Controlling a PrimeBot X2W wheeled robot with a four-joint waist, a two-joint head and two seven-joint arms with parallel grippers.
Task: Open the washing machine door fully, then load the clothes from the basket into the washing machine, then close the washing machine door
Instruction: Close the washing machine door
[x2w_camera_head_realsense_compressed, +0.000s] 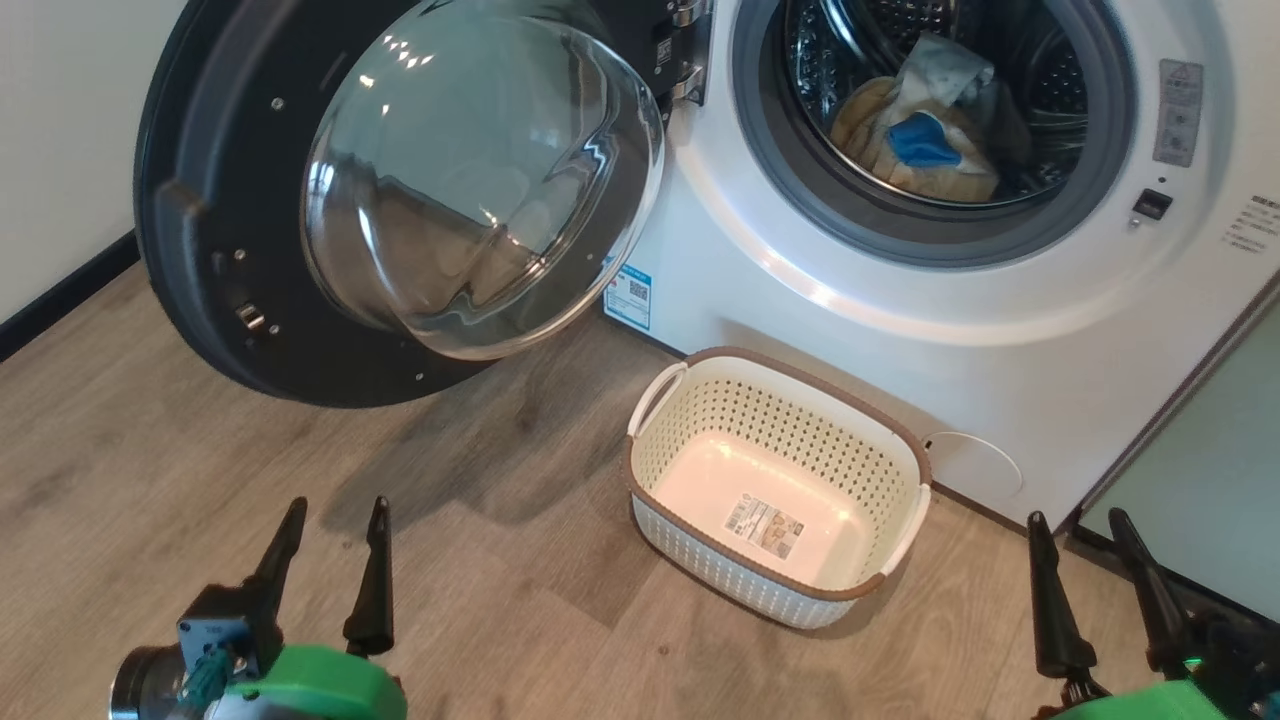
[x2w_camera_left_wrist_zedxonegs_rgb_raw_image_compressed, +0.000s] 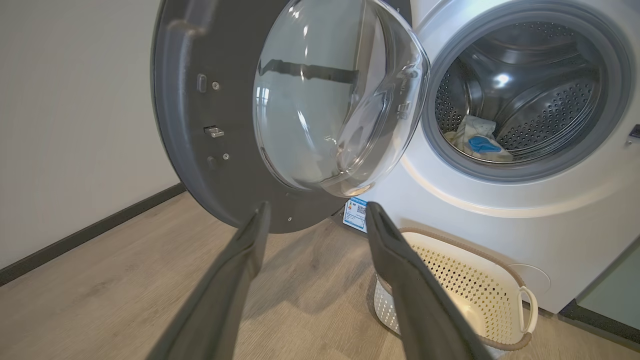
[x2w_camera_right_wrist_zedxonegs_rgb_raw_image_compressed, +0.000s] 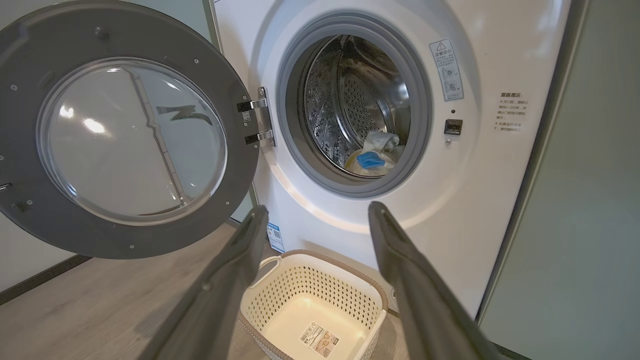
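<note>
Head view: left tool (x2w_camera_head_realsense_compressed: 338, 508) and right tool (x2w_camera_head_realsense_compressed: 1078, 520) sit low over the wood floor (x2w_camera_head_realsense_compressed: 150, 450). Each has its fingers spread wide with nothing between them.

The washing machine door (x2w_camera_head_realsense_compressed: 400, 200) is ahead of and above the left tool. It is swung wide, with its inner face and glass bulge toward the camera. In the left wrist view its lower rim sits just past the fingertips.

The washing machine (x2w_camera_head_realsense_compressed: 820, 300) is ahead of the right tool, up and to its left. The clothes (x2w_camera_head_realsense_compressed: 915, 130) lie low in the drum (x2w_camera_head_realsense_compressed: 1060, 80), well ahead of and above both tools.

The basket (x2w_camera_head_realsense_compressed: 790, 410) is on the floor between the two tools and further forward, just in front of the machine. It is empty and the bottom label is visible.

Loading looks done, so closing the door is likely what's left.

Handling:
- **Door:** it is rigid and probably weighty. It swings on the hinge (x2w_camera_head_realsense_compressed: 690, 50) along one fixed arc with no flex.
- **Rim:** the black rim is glossy and likely slick for thin fingers, so a push should beat a pinch.
- **Best contact:** the rim at the free edge, the side farthest from the hinge, near the latch tab (x2w_camera_left_wrist_zedxonegs_rgb_raw_image_compressed: 214, 131). The left tool is the closer one.
- **Glass:** keep off it. It is curved, so a finger would likely slide.
- **Clothes:** they are soft and light. None seems to hang over the gasket (x2w_camera_head_realsense_compressed: 780, 190), so a snag looks unlikely.
- **Basket clearance:** cannot tell whether the door's lower edge clears the basket on the swing.
</note>
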